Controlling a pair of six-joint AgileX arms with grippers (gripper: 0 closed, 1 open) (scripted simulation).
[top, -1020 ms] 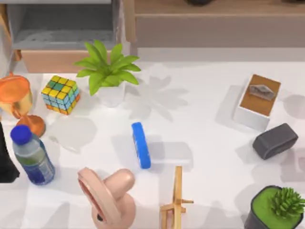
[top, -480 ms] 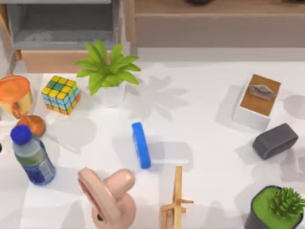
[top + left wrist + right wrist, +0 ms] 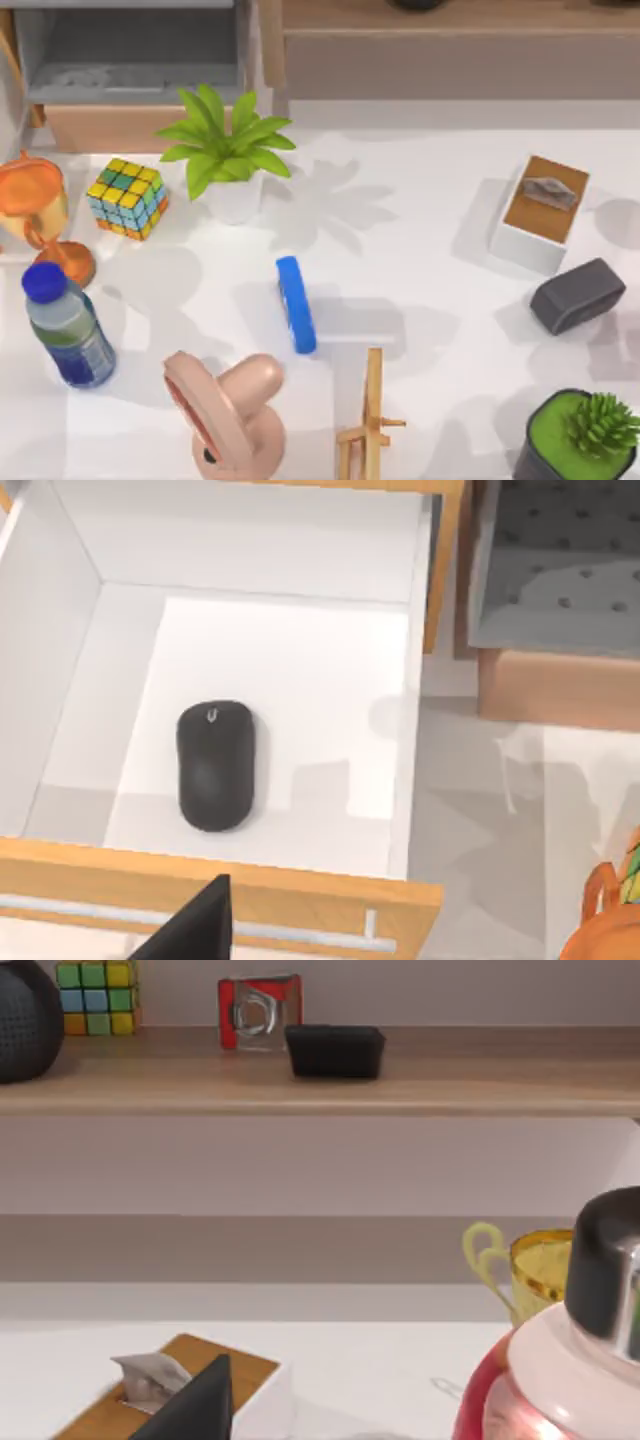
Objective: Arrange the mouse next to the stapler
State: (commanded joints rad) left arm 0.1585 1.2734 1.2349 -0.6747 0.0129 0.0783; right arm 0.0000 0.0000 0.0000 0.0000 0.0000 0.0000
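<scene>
Top view: white table (image 3: 420, 250). The blue stapler (image 3: 296, 304) lies at centre frame. A dark grey block (image 3: 578, 295) sits at the right edge, near a tissue box (image 3: 540, 215).

Left wrist view: the black mouse (image 3: 215, 765) lies in an open white drawer (image 3: 300, 670), lower left. The left gripper (image 3: 200, 930) is at the bottom edge; its opening cannot be told.

Right wrist view: a wooden shelf (image 3: 420, 1085) crosses the upper frame. The right gripper (image 3: 195, 1405) is at the bottom edge; its opening cannot be told.

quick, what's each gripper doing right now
Left gripper: above the open drawer with a black mouse; cannot tell.
Right gripper: near the tissue box; cannot tell.
</scene>
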